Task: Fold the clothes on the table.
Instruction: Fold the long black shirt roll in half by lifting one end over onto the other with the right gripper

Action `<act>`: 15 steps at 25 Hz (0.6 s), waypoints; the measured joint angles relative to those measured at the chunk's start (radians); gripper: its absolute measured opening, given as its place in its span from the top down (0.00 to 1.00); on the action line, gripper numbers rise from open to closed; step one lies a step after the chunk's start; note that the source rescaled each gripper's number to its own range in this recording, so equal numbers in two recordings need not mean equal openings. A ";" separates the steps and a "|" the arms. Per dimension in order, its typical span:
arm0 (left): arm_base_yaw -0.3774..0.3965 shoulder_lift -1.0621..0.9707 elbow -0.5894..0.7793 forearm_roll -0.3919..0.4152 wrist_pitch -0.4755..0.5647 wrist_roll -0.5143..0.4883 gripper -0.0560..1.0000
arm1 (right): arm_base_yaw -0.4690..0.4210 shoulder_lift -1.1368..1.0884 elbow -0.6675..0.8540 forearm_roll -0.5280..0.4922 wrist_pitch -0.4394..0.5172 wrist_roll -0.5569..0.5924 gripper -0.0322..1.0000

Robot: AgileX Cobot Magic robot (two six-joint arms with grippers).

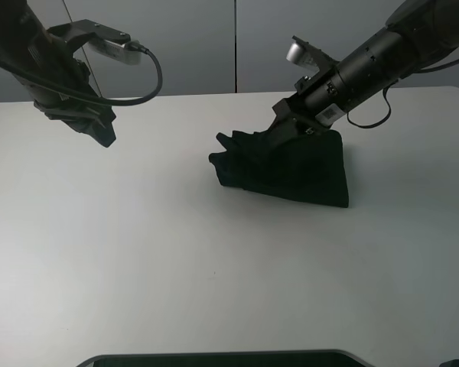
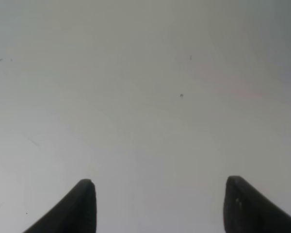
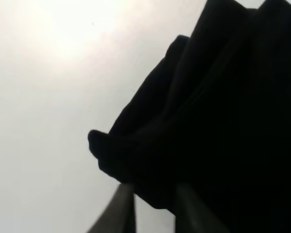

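Note:
A black garment (image 1: 294,168) lies bunched right of the middle of the white table (image 1: 176,252). The left end of it is rumpled. My right gripper (image 1: 285,126) is above the cloth and appears nearly shut. In the right wrist view the garment (image 3: 218,111) lies dark in front of the narrow-set gripper (image 3: 155,213). My left gripper (image 1: 103,134) hovers over the table's far left, well away from the garment. It is open and empty. The left wrist view shows the left gripper (image 2: 160,208) wide apart over bare table.
A dark curved object (image 1: 222,358) sits at the table's near edge. The table's back edge (image 1: 214,97) meets a grey wall. Cables hang from both arms.

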 joint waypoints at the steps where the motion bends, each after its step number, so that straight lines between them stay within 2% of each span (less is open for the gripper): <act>1: 0.000 0.000 0.000 0.000 0.000 0.000 0.26 | 0.000 0.003 0.000 0.000 0.000 0.002 0.93; 5: 0.000 0.000 0.000 -0.008 0.000 0.000 0.26 | 0.000 0.044 0.000 0.029 -0.009 0.002 0.97; 10: 0.000 0.000 0.000 -0.020 -0.002 0.000 0.26 | 0.003 0.131 0.000 0.155 -0.026 -0.053 0.97; 15: 0.000 0.000 0.000 -0.025 -0.004 0.000 0.26 | 0.078 0.201 0.000 0.201 -0.105 -0.094 0.97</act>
